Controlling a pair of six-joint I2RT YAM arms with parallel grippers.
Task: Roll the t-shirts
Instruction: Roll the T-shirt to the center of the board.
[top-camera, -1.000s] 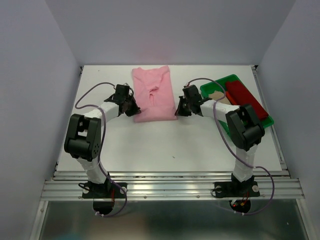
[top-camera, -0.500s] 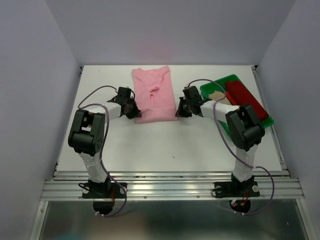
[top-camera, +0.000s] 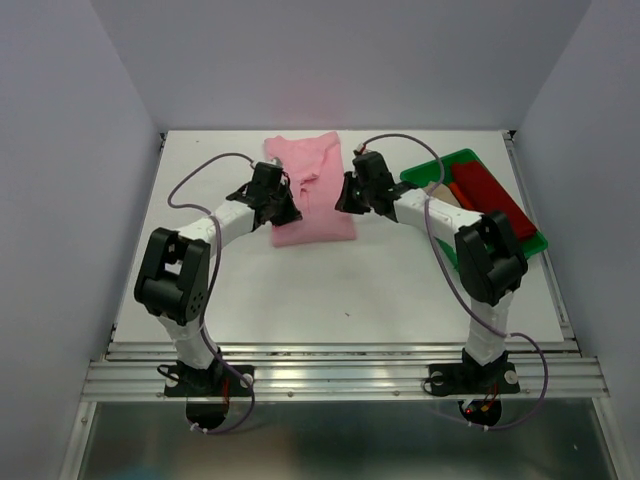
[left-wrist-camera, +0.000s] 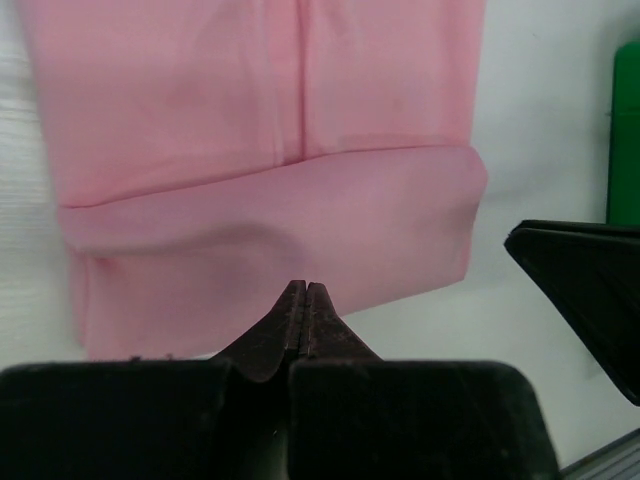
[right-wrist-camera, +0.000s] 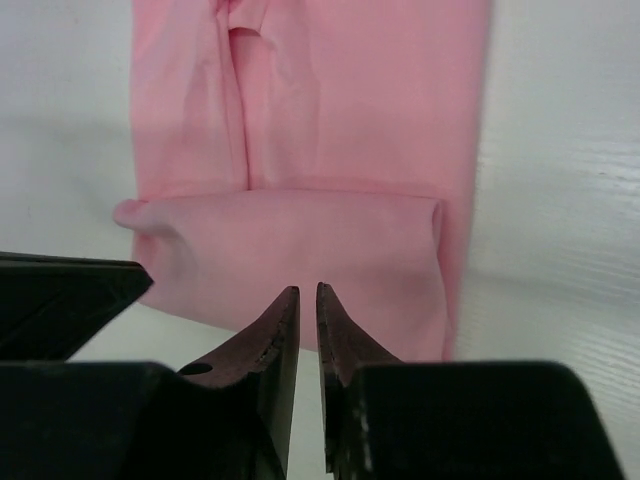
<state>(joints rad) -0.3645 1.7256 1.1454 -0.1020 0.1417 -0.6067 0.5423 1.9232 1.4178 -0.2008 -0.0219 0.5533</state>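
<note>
Pink t-shirt (top-camera: 312, 170) — first fold laid; left gripper (left-wrist-camera: 303, 290) closed, empty; right gripper (right-wrist-camera: 308, 292) barely parted — next: regrip fold, roll on

Both grippers have left the near corners of the pink shirt (top-camera: 318, 215) and moved farther away and inward. The left gripper (top-camera: 287, 208) now sits over the shirt's left edge, the right gripper (top-camera: 343, 196) over its right edge. The right gripper's jaws have parted slightly, and both arms stretch farther out.

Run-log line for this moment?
light pink cloth t-shirt: near end folded over once | left gripper: shut, empty | right gripper: slightly parted, empty
</note>
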